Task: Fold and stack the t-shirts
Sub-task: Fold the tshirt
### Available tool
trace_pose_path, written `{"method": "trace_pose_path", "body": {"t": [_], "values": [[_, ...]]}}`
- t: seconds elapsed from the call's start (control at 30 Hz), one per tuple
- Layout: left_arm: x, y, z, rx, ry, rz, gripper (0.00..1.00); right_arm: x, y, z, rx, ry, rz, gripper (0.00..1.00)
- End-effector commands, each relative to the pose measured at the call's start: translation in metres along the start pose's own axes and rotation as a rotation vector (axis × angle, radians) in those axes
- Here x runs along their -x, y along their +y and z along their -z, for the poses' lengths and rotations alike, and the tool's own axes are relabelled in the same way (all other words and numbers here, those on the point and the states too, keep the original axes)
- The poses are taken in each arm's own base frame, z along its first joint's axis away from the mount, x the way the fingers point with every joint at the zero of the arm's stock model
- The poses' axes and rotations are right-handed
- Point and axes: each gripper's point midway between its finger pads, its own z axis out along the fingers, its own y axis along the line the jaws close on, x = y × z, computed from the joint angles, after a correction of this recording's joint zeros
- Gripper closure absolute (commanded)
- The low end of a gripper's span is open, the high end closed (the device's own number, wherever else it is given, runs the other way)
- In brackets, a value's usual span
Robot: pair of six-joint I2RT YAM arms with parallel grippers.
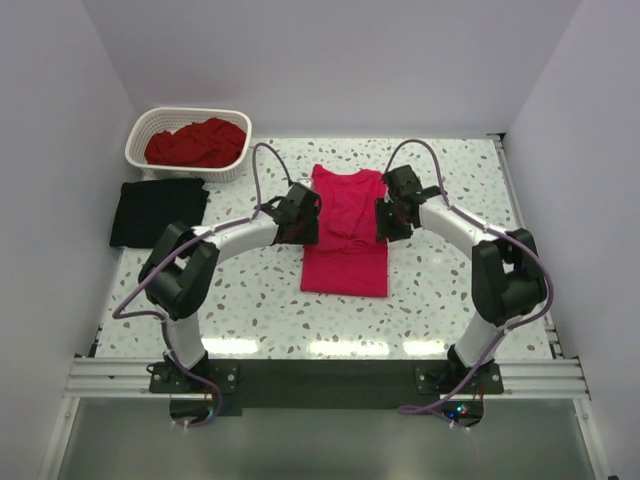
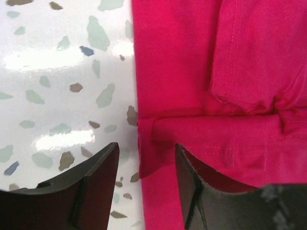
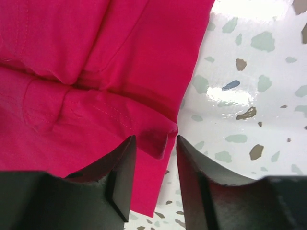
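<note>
Because the table (image 1: 440, 300) is glossy, cloth will probably slide on it rather than stay put, and that is your widest risk: the pinkish-red t-shirt (image 1: 345, 260) lies at its middle as a narrow strip, with a ridge of doubled cloth running across it between the 2 arms, and any sideways drag could skew the whole strip. The black t-shirt (image 1: 158, 210) sits folded well apart at the far left, so a carry over to it looks long enough for a loose fold to fall open. The darker red t-shirt (image 1: 195, 143) is heaped in the basket (image 1: 140, 140), out of your way. Your left gripper (image 2: 146, 146) stands with its jaws parted over the strip's left edge, holding nothing, with the end of the ridge just ahead of the gap. Your right gripper (image 3: 156, 139) is narrower but also parted and holding nothing, with the folded corner (image 3: 163, 136) sitting in its gap. If you lift away, a fingertip could snag that corner and peel the layer back. If you close, you may pinch 1 layer only
</note>
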Motion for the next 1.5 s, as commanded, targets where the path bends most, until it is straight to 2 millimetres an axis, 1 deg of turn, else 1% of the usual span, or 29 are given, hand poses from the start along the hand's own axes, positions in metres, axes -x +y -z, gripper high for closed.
{"method": "trace_pose_path", "body": {"t": [0.0,0.03,0.07,0.1,0.13,0.17,0.23,0.27,0.3,0.33,0.37,0.47,0.67,0.77,0.87,0.93,0.97,1.03,1.07,1.1,1.13,1.17,1.23,1.27,1.3,1.37,1.4,1.43,1.47], "values": [[0.037,-0.004,0.037,-0.023,-0.162,0.063,0.44,0.030,0.003,0.026,-0.007,-0.146,0.023,0.56],[0.039,-0.003,0.044,-0.008,-0.186,0.073,0.44,0.033,0.004,0.037,-0.007,-0.179,0.022,0.55],[0.036,-0.009,0.058,-0.017,-0.209,0.072,0.43,0.030,0.011,0.040,0.006,-0.188,0.035,0.55],[0.035,-0.008,0.065,0.001,-0.231,0.087,0.43,0.025,0.013,0.041,0.016,-0.195,0.037,0.55],[0.031,-0.013,0.070,-0.006,-0.238,0.082,0.43,0.023,0.019,0.042,0.034,-0.207,0.045,0.55],[0.020,-0.024,0.079,-0.030,-0.241,0.059,0.43,0.020,0.033,0.048,0.077,-0.222,0.066,0.56],[0.010,-0.038,0.084,-0.075,-0.253,0.047,0.53,0.011,0.043,0.042,0.116,-0.223,0.067,0.60],[-0.006,-0.047,0.085,-0.106,-0.235,0.020,0.63,0.006,0.051,0.041,0.130,-0.223,0.078,0.64],[-0.009,-0.055,0.086,-0.140,-0.244,0.016,0.68,0.000,0.059,0.037,0.162,-0.218,0.076,0.72],[-0.016,-0.059,0.084,-0.156,-0.233,0.006,0.72,-0.004,0.063,0.033,0.172,-0.211,0.079,0.76],[-0.028,-0.062,0.080,-0.163,-0.210,-0.019,0.82,-0.010,0.069,0.028,0.188,-0.196,0.086,0.81],[-0.049,-0.066,0.068,-0.167,-0.162,-0.063,0.90,-0.017,0.077,0.017,0.230,-0.180,0.071,0.83],[-0.083,-0.060,0.041,-0.141,-0.079,-0.099,0.88,-0.024,0.082,-0.003,0.257,-0.172,0.053,0.86],[-0.098,-0.054,0.033,-0.117,-0.026,-0.106,0.88,-0.023,0.083,-0.011,0.255,-0.166,0.059,0.86],[-0.107,-0.047,0.031,-0.100,-0.004,-0.107,0.88,-0.024,0.079,-0.020,0.230,-0.163,0.067,0.86],[-0.111,-0.042,0.032,-0.091,0.004,-0.108,0.88,-0.017,0.075,-0.023,0.198,-0.177,0.079,0.85],[-0.112,-0.040,0.032,-0.086,0.006,-0.107,0.88,-0.005,0.073,-0.021,0.174,-0.204,0.099,0.85],[-0.117,-0.035,0.031,-0.072,0.015,-0.110,0.88,0.008,0.072,-0.022,0.155,-0.224,0.119,0.84],[-0.118,-0.034,0.032,-0.072,0.017,-0.109,0.88,0.029,0.065,-0.021,0.123,-0.262,0.113,0.84],[-0.121,-0.032,0.031,-0.070,0.025,-0.108,0.88,0.040,0.062,-0.022,0.112,-0.277,0.099,0.83],[-0.124,-0.030,0.032,-0.068,0.031,-0.108,0.88,0.057,0.047,-0.022,0.092,-0.295,0.055,0.83],[-0.127,-0.027,0.032,-0.065,0.034,-0.104,0.88,0.080,0.050,-0.017,0.118,-0.321,0.015,0.83],[-0.127,-0.026,0.034,-0.065,0.034,-0.097,0.88,0.108,0.040,-0.008,0.120,-0.371,-0.036,0.79],[-0.128,-0.025,0.035,-0.065,0.034,-0.092,0.88,0.126,0.046,0.001,0.132,-0.410,-0.021,0.78],[-0.127,-0.025,0.036,-0.066,0.030,-0.091,0.88,0.129,0.056,0.006,0.177,-0.409,-0.003,0.77],[-0.127,-0.024,0.038,-0.066,0.026,-0.086,0.88,0.127,0.074,0.012,0.274,-0.397,0.021,0.72],[-0.125,-0.024,0.039,-0.066,0.021,-0.083,0.88,0.120,0.083,0.014,0.320,-0.385,0.038,0.71],[-0.124,-0.025,0.040,-0.069,0.018,-0.080,0.88,0.107,0.101,0.016,0.389,-0.356,0.071,0.70],[-0.125,-0.024,0.040,-0.068,0.019,-0.079,0.88,0.090,0.105,0.010,0.410,-0.329,0.096,0.69]]}}
